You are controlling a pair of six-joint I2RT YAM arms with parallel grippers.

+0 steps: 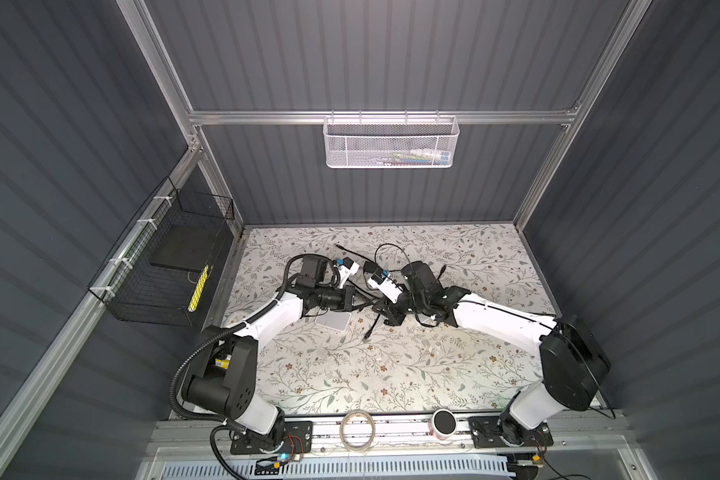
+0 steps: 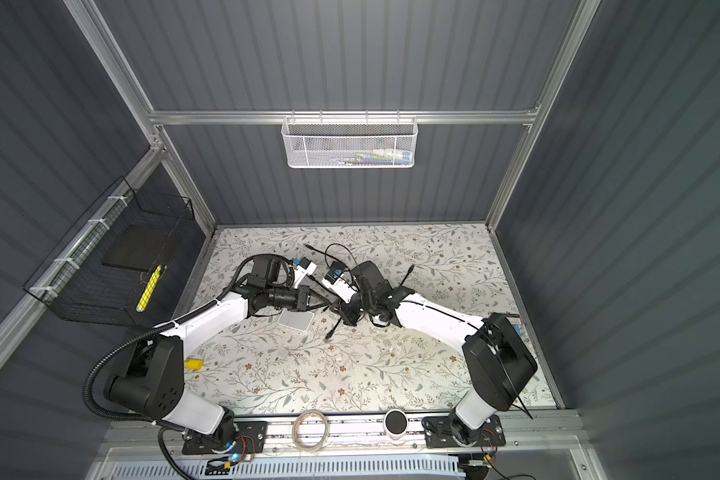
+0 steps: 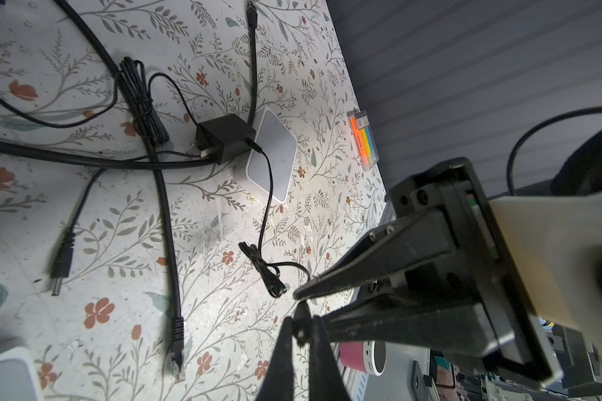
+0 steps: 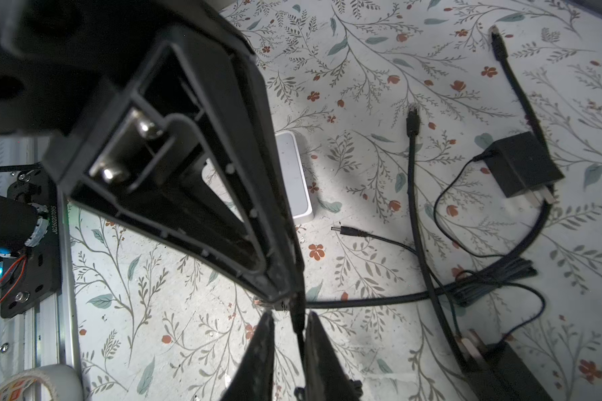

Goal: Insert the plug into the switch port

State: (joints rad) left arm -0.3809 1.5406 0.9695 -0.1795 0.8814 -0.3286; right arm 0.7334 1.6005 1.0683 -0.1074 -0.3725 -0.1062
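My left gripper (image 3: 301, 321) is shut on the plug end of a black power cable (image 4: 362, 298). The plug's barrel tip (image 4: 258, 302) sticks out past the left gripper (image 4: 285, 298). My right gripper (image 4: 289, 317) meets it crosswise, fingers (image 4: 322, 350) close on either side of the same plug end with a small gap showing. In both top views the two grippers meet mid-table (image 1: 371, 306) (image 2: 332, 306). The white switch (image 1: 334, 322) (image 2: 296, 321) (image 4: 296, 173) lies flat just left of them; its ports are hidden.
A second white box (image 3: 273, 152) lies by a black power adapter (image 3: 225, 137). Loose black cables, a network plug (image 3: 176, 347) and a barrel plug (image 4: 348, 231) litter the mat. A pink speaker (image 1: 443, 423) and tape roll (image 1: 357, 428) sit at the front rail.
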